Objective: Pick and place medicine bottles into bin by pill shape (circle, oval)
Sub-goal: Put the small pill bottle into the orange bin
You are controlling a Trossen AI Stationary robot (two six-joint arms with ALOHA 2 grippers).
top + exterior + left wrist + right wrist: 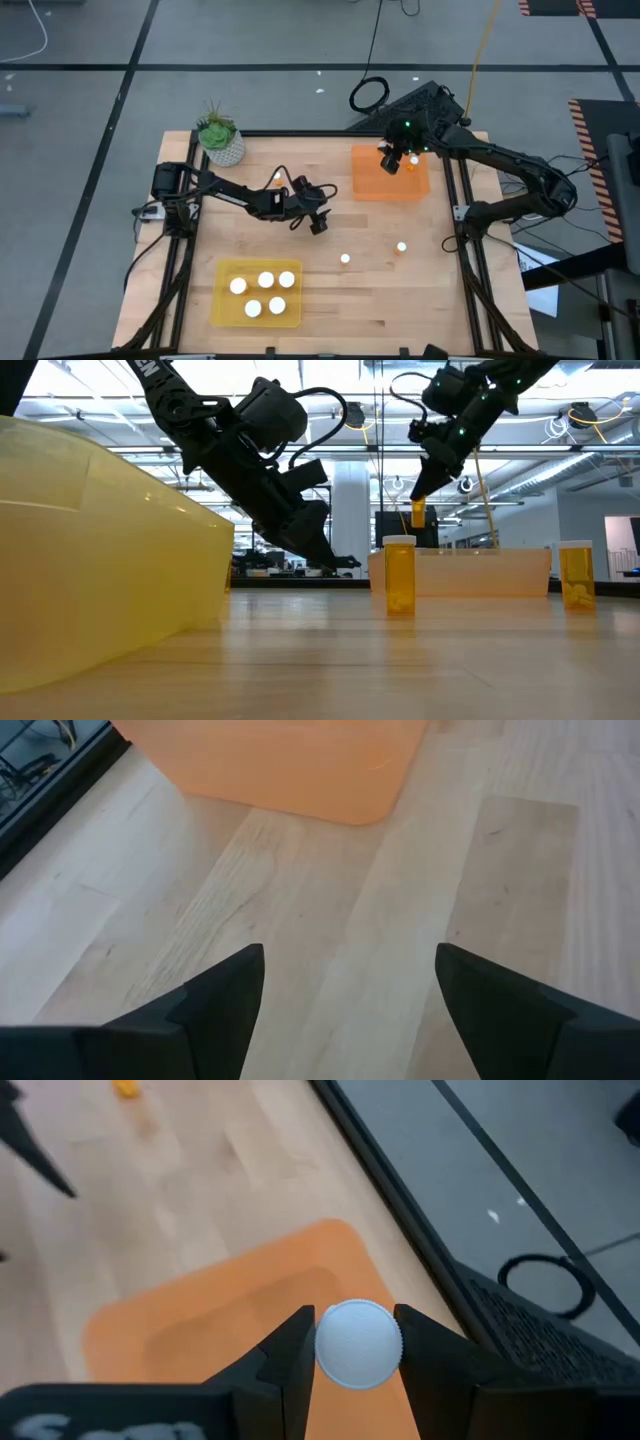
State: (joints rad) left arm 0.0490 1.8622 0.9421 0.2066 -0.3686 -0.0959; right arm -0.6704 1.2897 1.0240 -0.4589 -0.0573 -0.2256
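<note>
- Overhead, the right gripper (390, 160) hangs above the orange tray (412, 186), which lies by the far right corner of the tabletop (440, 290).
- Its fingers (290, 1355) are clamped on either side of a medicine bottle (358, 1343), whose white ribbed cap faces the wrist camera; in the low view the bottle's orange body (418, 513) hangs clear above the tray.
- The left gripper (318, 222) sits near the middle of the tabletop with its two dark fingers (215, 1010) spread apart over bare wood, holding nothing.
- A yellow tray (225, 305) rests by the near left corner and holds five white-capped bottles (266, 281).
- Two more capped bottles stand upright and apart on the wood towards the right edge, one (345, 259) nearer the centre, the other (401, 246) closer to the orange tray.
- A small yellow object (277, 179) lies on the wood beyond the left arm; what it is cannot be told.
- A white pot with a green plant (220, 138) stands at the far left corner.
- No label or writing can be read on any bottle or tray.
</note>
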